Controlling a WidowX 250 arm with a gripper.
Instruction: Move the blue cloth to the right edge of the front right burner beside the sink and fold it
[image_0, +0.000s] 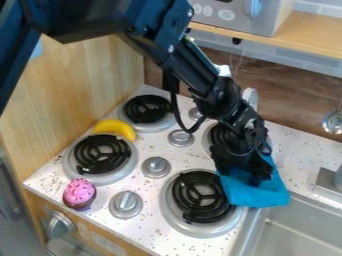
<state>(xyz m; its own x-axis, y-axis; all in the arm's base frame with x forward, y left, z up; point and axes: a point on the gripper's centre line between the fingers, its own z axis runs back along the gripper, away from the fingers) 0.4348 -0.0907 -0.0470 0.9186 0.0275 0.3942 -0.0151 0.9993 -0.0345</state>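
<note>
Black robot arm is slanting down from upper left, jaws overlapping crumpled teal cloth; they're apart. Cloth is spreading just below them along tabletop's sink-side edge, beside black coil burner; long axis unclear.

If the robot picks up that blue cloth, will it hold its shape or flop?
The blue cloth would probably flop, since it lies in soft folds beneath the gripper. It looks thin, so it is likely light for its size. Pushed toward the sink, it may bunch up, as its surface already looks rumpled.
</note>
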